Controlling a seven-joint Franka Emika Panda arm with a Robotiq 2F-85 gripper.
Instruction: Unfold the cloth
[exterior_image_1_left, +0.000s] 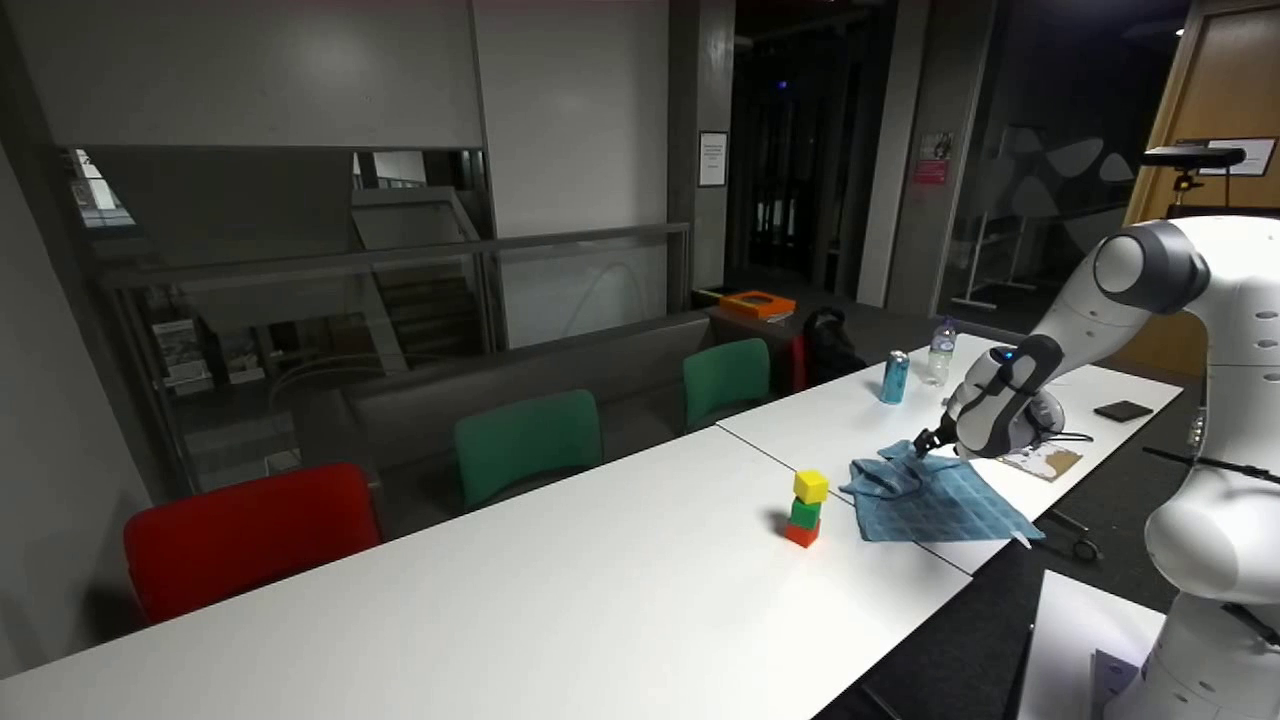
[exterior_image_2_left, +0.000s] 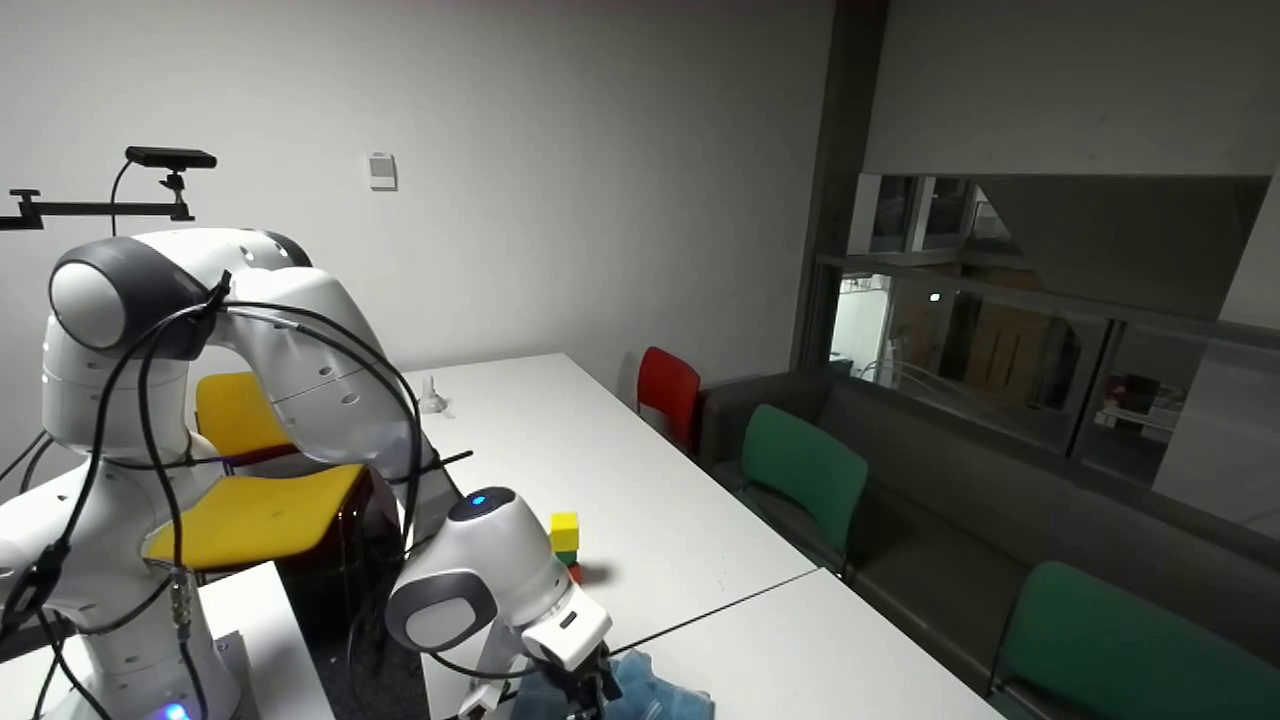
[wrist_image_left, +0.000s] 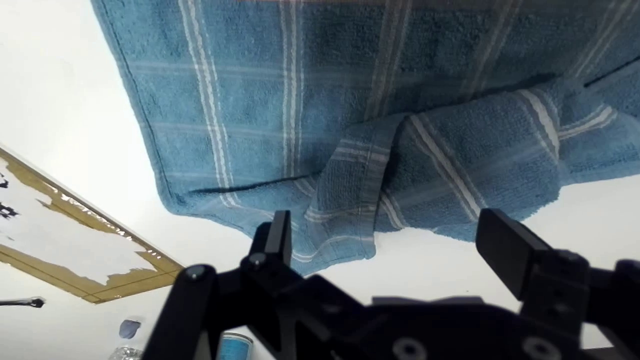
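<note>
We saw the cloth (exterior_image_1_left: 935, 505), blue with pale checks, lying on the white counter (exterior_image_1_left: 560, 600) over the seam (exterior_image_1_left: 760, 450) between two sections, one corner reaching the edge. Much of it was flat, but along the side by the claw (wrist_image_left: 385, 225) it was rumpled: in the wrist view we made out a strip doubled over, with a narrow flap crossing it. Our claw was spread wide at that side, its fingers (wrist_image_left: 507, 250) well apart, and part of the folded border showed in the gap between them. We could not tell whether either fingertip touched the fabric. The white arm (exterior_image_1_left: 1085, 315) reached out over the counter.

Just beside the cloth we had a stack of blocks (exterior_image_1_left: 805, 510), upright, with yellow on top, green in the middle and red at the bottom; in an exterior view the arm hid part of it. A flat brown-and-white sheet (wrist_image_left: 85, 240) lay near the cloth but apart from it. A blue can (exterior_image_1_left: 895, 377) and a clear bottle (exterior_image_1_left: 942, 355) stood upright near each other, and a flat dark object (exterior_image_1_left: 1122, 411), too small for us to name, lay farther along. In both exterior views we saw green chairs (exterior_image_1_left: 530, 440) and a red chair (exterior_image_1_left: 250, 540) along the side opposite the arm.
</note>
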